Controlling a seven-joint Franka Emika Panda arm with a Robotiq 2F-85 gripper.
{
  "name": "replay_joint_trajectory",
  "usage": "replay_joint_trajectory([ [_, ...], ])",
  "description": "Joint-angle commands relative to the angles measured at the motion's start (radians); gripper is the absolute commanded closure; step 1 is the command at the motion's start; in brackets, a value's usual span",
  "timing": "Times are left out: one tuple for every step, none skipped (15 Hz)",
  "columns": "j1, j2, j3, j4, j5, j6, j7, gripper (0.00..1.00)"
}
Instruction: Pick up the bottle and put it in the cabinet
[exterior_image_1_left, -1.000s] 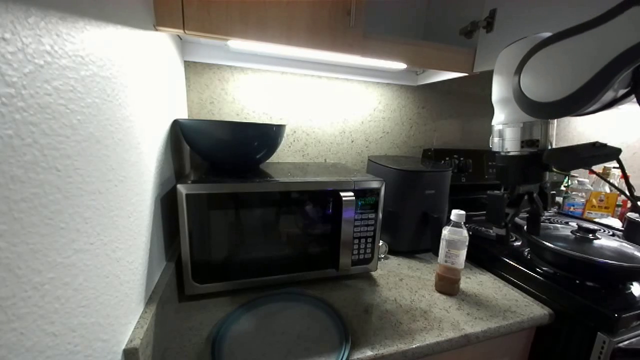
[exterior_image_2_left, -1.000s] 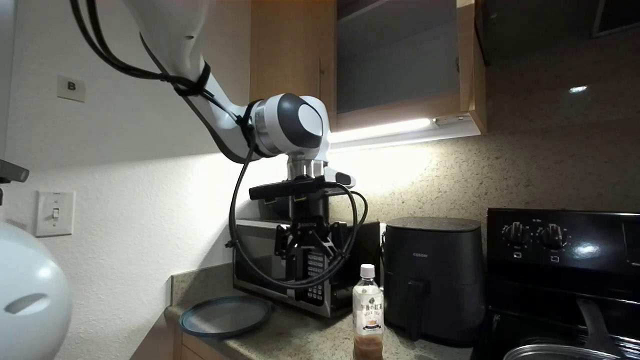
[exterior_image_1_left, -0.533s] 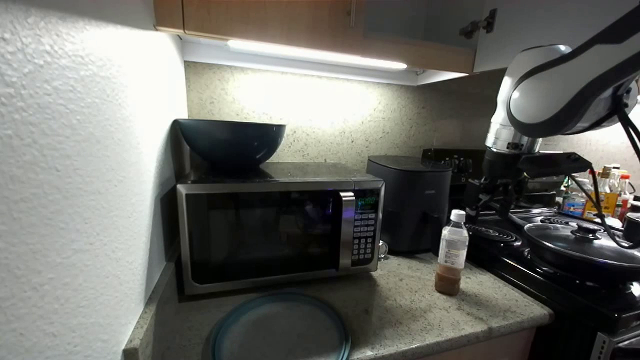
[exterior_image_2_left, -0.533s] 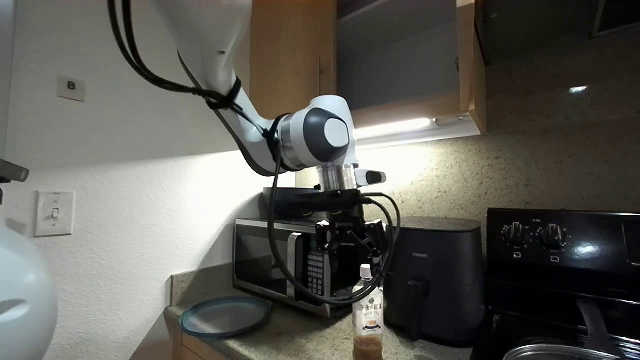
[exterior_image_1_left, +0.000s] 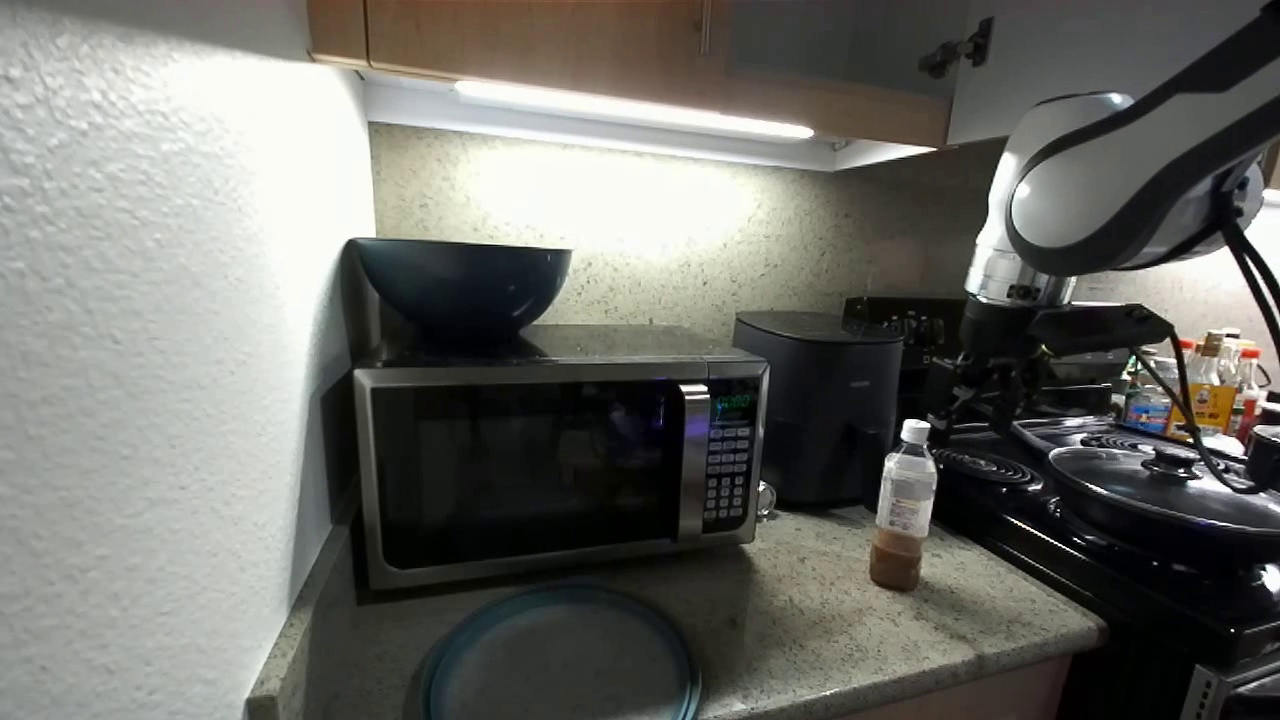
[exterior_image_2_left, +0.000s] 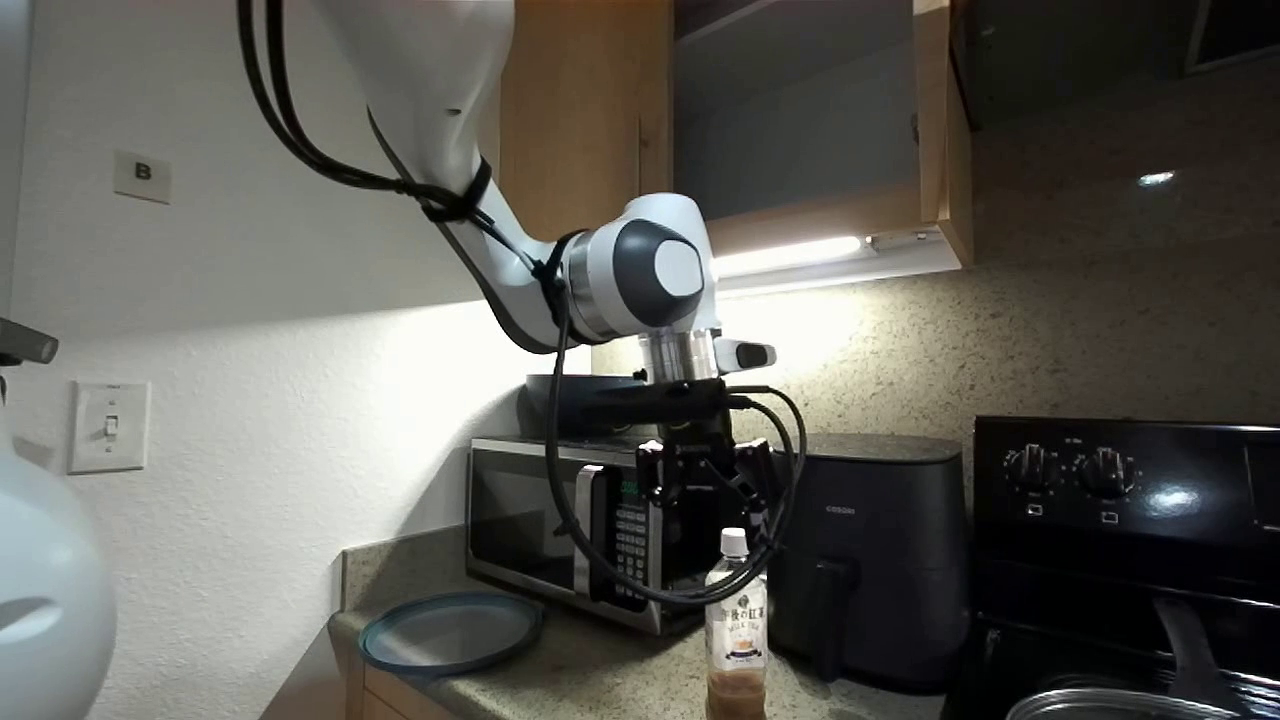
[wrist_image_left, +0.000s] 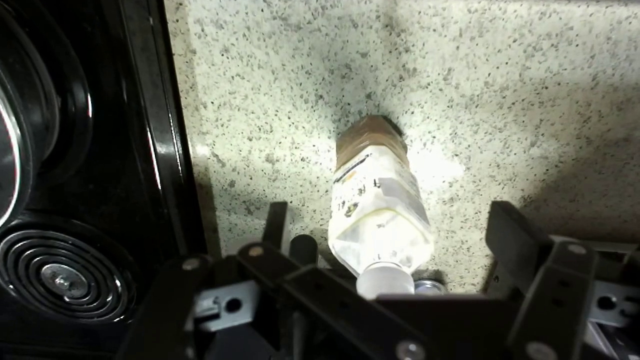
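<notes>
Bottle (exterior_image_1_left: 903, 510) of clear plastic, with white cap, pale label and brown liquid in its lower part, stands upright on the grey speckled stone-look countertop (exterior_image_1_left: 820, 630), right of centre in an exterior view. In an exterior view looped black cables (exterior_image_2_left: 690, 600) cross in front of it, and its base is cut off at the bottom of the frame. The black two-finger gripper (wrist_image_left: 393, 215) is spread wide and grips nothing: in the wrist view the bottle shows between the fingers with a gap on each side, while the gripper's body covers part of the white cap. In an exterior view the fingers merge with the dark side of the silver-and-black microwave (exterior_image_2_left: 522, 512) and are hard to make out. The light brown wooden wall cabinet (exterior_image_1_left: 550, 40) is cut off by the top of the frame in both exterior views; its open door (exterior_image_1_left: 1060, 50), white on the inner face, is partly covered at upper right by the white-and-black robot arm (exterior_image_1_left: 1110, 190).
</notes>
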Motion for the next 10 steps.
replay_joint_trajectory([
  [-0.005,0.039,0.003,0.035,0.017,0.029,-0.003,0.00],
  [-0.005,0.048,0.003,0.046,0.015,0.031,-0.004,0.00],
  [-0.006,0.062,0.004,0.061,0.010,0.029,-0.005,0.00],
  [-0.005,0.074,0.002,0.074,0.011,0.026,-0.008,0.00],
  [-0.004,0.088,0.001,0.090,0.014,0.020,-0.014,0.00],
  [-0.004,0.102,0.001,0.104,0.013,0.019,-0.016,0.00],
  [-0.003,0.119,0.001,0.120,0.009,0.015,-0.019,0.00],
  [-0.003,0.134,0.002,0.134,0.005,0.011,-0.020,0.00],
  [-0.003,0.150,0.003,0.150,-0.003,0.008,-0.021,0.00],
  [-0.003,0.164,0.003,0.164,-0.007,0.003,-0.024,0.00],
])
